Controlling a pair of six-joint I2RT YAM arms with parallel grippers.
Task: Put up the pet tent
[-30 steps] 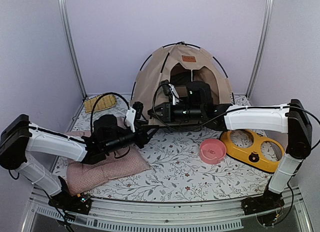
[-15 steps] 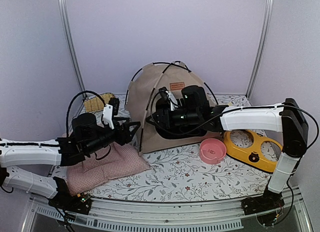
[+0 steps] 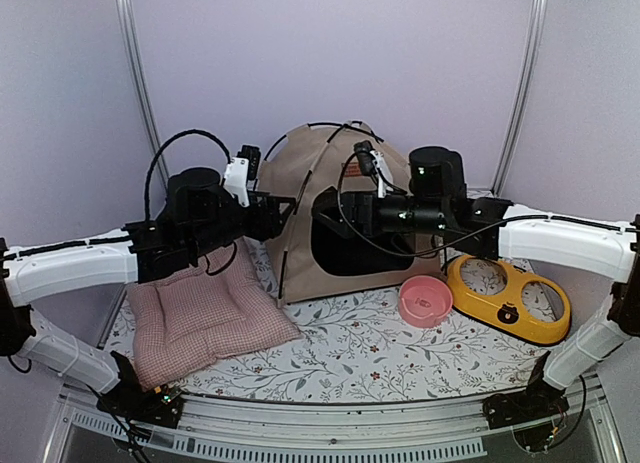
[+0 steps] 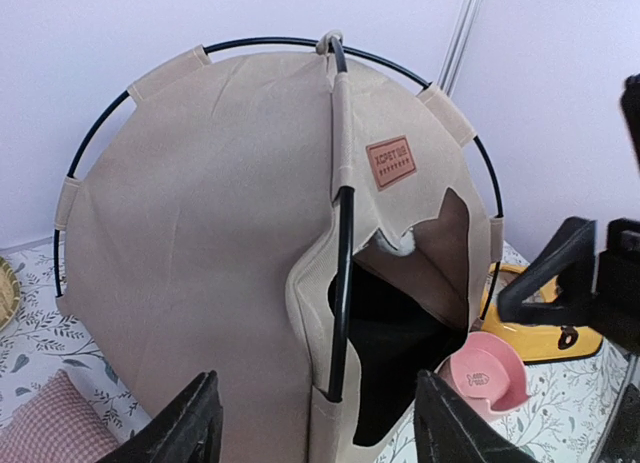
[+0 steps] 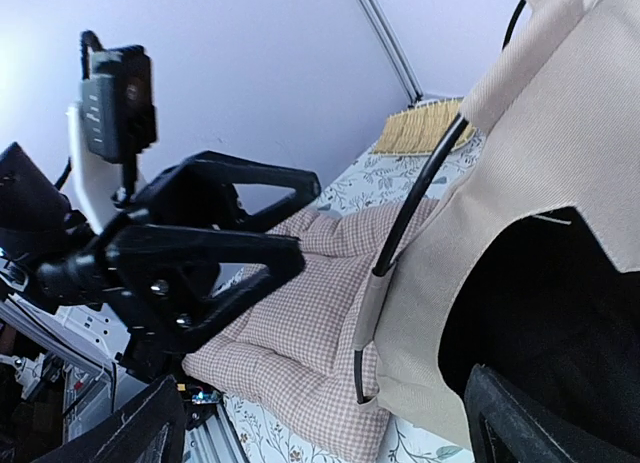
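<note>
The left gripper (image 3: 283, 207) hangs with its fingers apart and nothing between them, just off the left flank of the tent (image 3: 300, 263). The right gripper (image 3: 322, 211) is spread wide too, empty, in front of the dark doorway. The tent stands upright at the back of the counter (image 3: 360, 353), black poles (image 4: 341, 243) arched over it, brown label (image 4: 390, 163) above the door, its near-left corner just beside the checked cushion (image 3: 205, 318). To me it looks raised already, but the step in hand is taking hold of it again. I'd move both arms gently, so no tip hooks a pole sleeve or the door flap and drags the light frame over. The right one is the risk, close to the doorway edge. A pause to see that the tent sits flat would be wise. Inside the tent is only blackness, so I cannot tell what, if anything, is in there. A pale tuft (image 4: 395, 245) shows at the top of the doorway, probably the pom-pom. To the right, the pink bowl (image 3: 425, 301) looks empty, and the yellow feeder (image 3: 465, 283) beside it has two round holes with nothing seated in either.
</note>
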